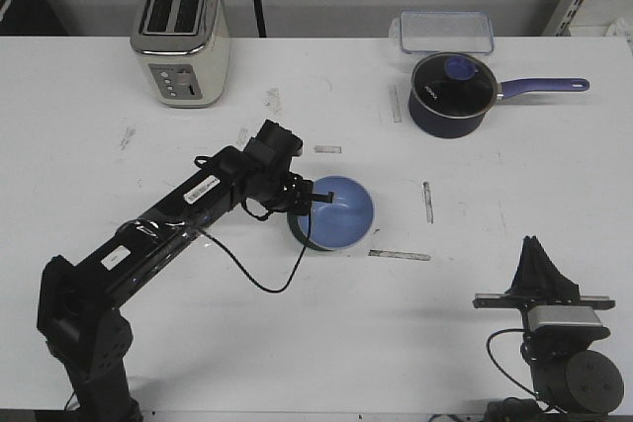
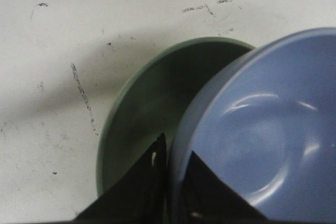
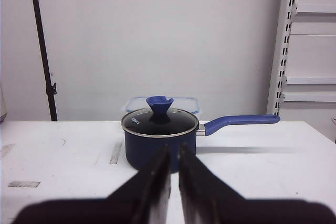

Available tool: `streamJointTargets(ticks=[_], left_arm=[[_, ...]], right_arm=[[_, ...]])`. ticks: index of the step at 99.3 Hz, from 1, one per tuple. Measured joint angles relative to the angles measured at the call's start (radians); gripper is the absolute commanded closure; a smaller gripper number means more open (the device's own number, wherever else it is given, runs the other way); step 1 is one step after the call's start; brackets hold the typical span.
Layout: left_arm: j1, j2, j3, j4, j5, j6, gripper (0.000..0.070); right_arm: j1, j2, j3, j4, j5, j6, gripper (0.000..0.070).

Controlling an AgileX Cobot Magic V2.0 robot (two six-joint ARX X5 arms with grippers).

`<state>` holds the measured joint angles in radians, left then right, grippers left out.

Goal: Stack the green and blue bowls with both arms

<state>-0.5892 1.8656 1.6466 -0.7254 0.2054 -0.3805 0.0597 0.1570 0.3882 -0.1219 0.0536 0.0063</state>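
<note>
The left end effector (image 2: pixel 170 182) is clamped on the blue bowl's (image 1: pixel 338 212) rim, over the green bowl (image 2: pixel 152 103) mid-table (image 1: pixel 297 343). The right end effector (image 3: pixel 173 182) sits apart, fingers nearly together, holding nothing — a lidded saucepan (image 1: pixel 453 94) stands ahead. A toaster (image 1: pixel 181 37) and clear box (image 1: pixel 442 31) sit far back.

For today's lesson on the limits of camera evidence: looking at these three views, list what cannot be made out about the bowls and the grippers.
- Green bowl: in the front view, only a dark sliver shows under the blue bowl; its right part is covered in the left wrist view.
- Left gripper: pinches the blue bowl's rim; its fingertips are hidden in the front view.
- Right gripper: fingers nearly together; a thin gap shows, holding nothing.
- Whether the blue bowl has fully settled into the green one: unclear.
</note>
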Motion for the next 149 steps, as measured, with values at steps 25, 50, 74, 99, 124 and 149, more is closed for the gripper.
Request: streamJointTargets(ticks=[25, 50, 74, 99, 124, 149], left_arm=[[-0.013, 0.0, 0.0, 0.007, -0.005, 0.0, 0.0498], [-0.013, -0.012, 0.0, -0.007, -0.005, -0.001, 0.0441], [-0.013, -0.116, 0.0, 0.014, -0.005, -0.004, 0.0442], [0.021, -0.179, 0.002, 0.018, -0.005, -0.003, 0.0445], [0.039, -0.307, -0.167, 0.235, -0.007, 0.015, 0.0456], [0.101, -0.546, -0.552, 0.607, -0.007, 0.101, 0.0591]], right_arm=[[0.0, 0.0, 0.0, 0.0, 0.0, 0.0, 0.0682], [0.0, 0.0, 0.0, 0.0, 0.0, 0.0, 0.0682], [0.0, 0.0, 0.0, 0.0, 0.0, 0.0, 0.0682], [0.0, 0.0, 0.0, 0.0, 0.0, 0.0, 0.0682], [0.0, 0.0, 0.0, 0.0, 0.0, 0.0, 0.0683], [0.0, 0.0, 0.0, 0.0, 0.0, 0.0, 0.0682]])
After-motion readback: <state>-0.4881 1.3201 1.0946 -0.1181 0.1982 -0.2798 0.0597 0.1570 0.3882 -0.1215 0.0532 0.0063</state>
